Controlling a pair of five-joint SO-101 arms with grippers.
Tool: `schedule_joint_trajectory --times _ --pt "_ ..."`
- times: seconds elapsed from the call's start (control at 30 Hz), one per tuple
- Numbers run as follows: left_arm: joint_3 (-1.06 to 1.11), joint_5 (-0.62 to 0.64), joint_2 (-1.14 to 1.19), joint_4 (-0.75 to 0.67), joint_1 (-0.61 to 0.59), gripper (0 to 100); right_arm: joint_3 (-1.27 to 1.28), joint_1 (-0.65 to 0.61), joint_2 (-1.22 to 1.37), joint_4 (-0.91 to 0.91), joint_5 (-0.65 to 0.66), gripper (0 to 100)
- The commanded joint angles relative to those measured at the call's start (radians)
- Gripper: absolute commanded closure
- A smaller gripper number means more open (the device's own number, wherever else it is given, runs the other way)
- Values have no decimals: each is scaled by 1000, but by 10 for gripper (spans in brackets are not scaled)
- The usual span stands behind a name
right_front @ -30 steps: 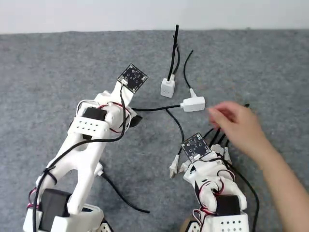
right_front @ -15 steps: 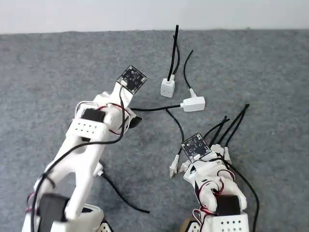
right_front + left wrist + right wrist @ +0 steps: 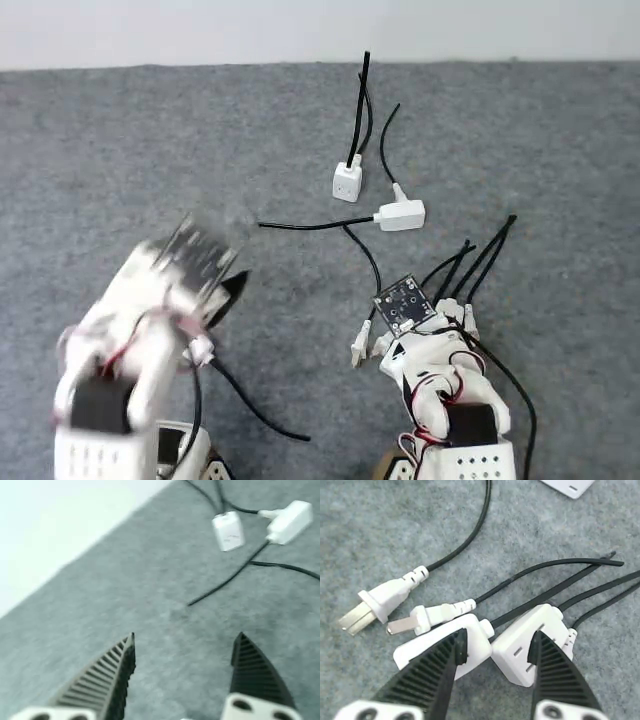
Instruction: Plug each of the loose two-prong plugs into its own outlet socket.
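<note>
Two loose white plugs lie side by side on the grey carpet: one with brass prongs [image 3: 380,602] and a slimmer one [image 3: 432,617], also seen in the high view [image 3: 360,345]. My right gripper [image 3: 499,637] is open, and between its fingers lie two white outlet sockets [image 3: 530,640] on black cords. Farther back sit a white cube socket [image 3: 347,182] and a white adapter socket [image 3: 401,215]. My left gripper [image 3: 185,639] is open and empty, held above bare carpet. The cube socket [image 3: 228,530] and the adapter [image 3: 292,520] lie well ahead of it.
Black cords [image 3: 480,255] fan out to the right of the right arm [image 3: 440,370]. Another cord [image 3: 300,225] runs left from the adapter, and one [image 3: 250,405] lies beside the left arm's base. The carpet ends at a pale wall [image 3: 320,30] at the back.
A person's hand left the right side, leaving the black cords there. The left arm swung quickly back toward the front left, away from the sockets. The right arm stayed still.
</note>
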Motion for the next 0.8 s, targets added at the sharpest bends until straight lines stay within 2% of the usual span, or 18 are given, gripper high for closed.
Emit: schedule_joint_trajectory --times 0.0,0.17,0.33,0.43,0.63,0.77 --pt "180 -43 -331 58 -114 705 17 -22 -5 -10 3 789" --pt "337 -55 -548 107 -132 705 17 -21 -7 -10 3 789" --pt "341 -46 -517 103 -132 712 17 -39 -10 -35 3 789" --pt "341 -25 -516 100 -132 780 8 -15 -12 -67 8 789" --pt "343 -18 -516 94 -132 991 -204 194 -10 -67 3 789" --pt "343 3 -516 94 -132 988 -373 278 1 -4 3 786"
